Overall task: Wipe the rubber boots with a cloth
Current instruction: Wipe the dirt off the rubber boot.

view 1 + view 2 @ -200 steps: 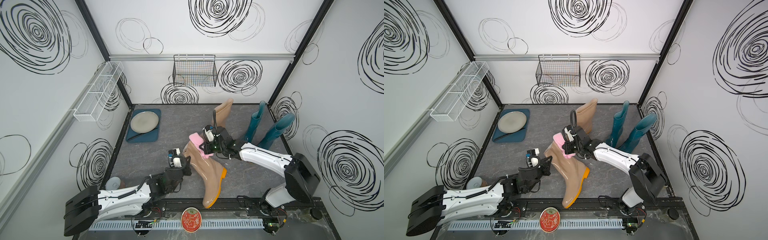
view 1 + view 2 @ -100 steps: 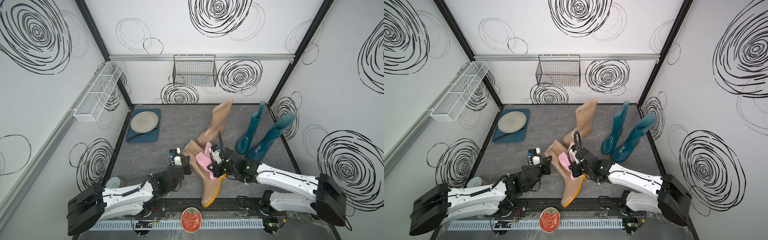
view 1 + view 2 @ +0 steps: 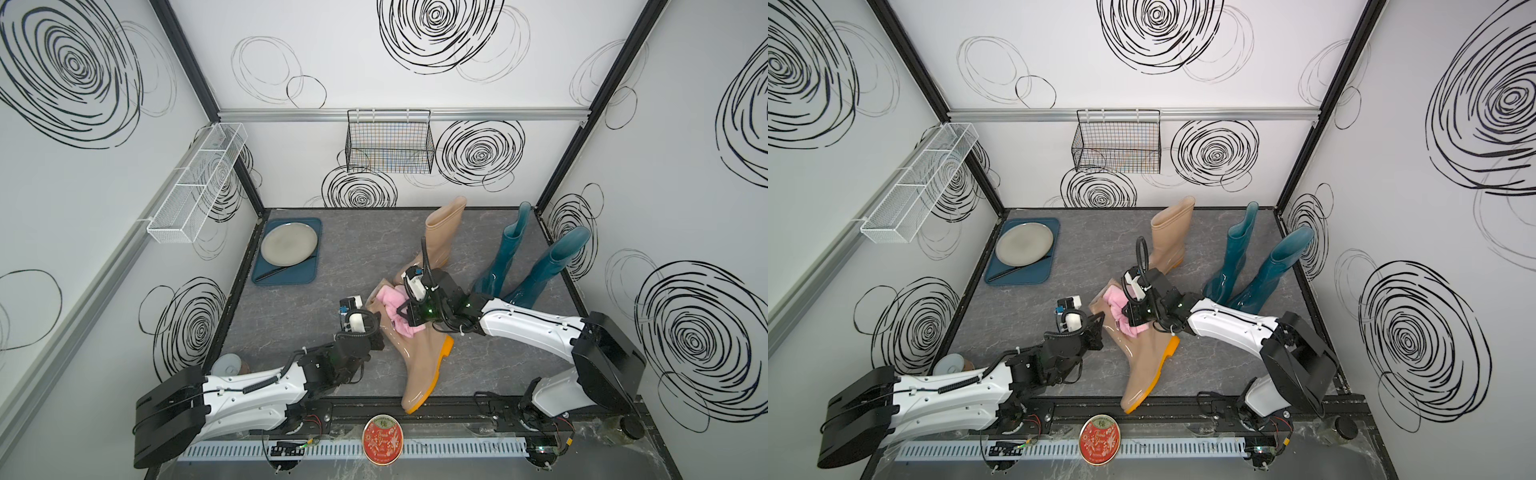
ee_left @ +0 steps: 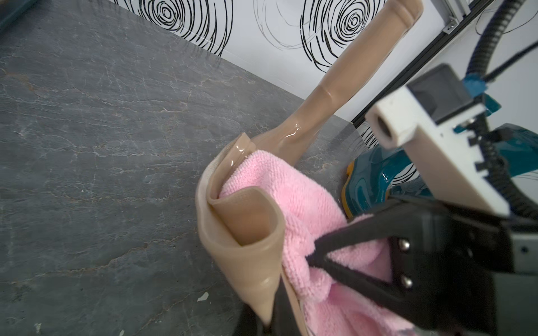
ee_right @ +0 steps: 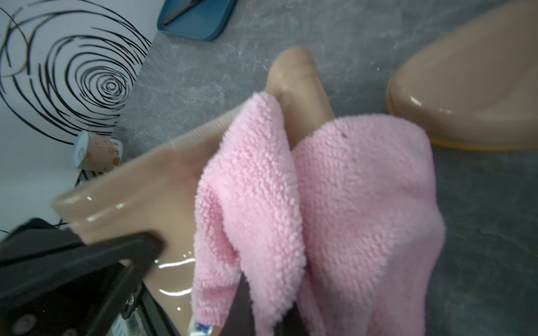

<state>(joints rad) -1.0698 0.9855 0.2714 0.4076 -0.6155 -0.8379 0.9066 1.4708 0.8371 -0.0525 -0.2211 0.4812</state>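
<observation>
Since the lying tan boot (image 3: pixel 419 361) looks glossy, thin-walled & prob. light, it'd skid or buckle if not pinned, so the left gripper (image 3: pixel 375 329) is clamped on its cuff while the right gripper (image 3: pixel 401 311), closed on the bunched pink cloth (image 3: pixel 390 298), rests it on the shaft. Cloth's limp, fluffy; hold it wadded. Grey tabletop (image 3: pixel 299 316) looks smooth, and w/ the other tan boot (image 3: pixel 444 232) & teal pair (image 3: pixel 505 257) standing near, stroke room's tight.
</observation>
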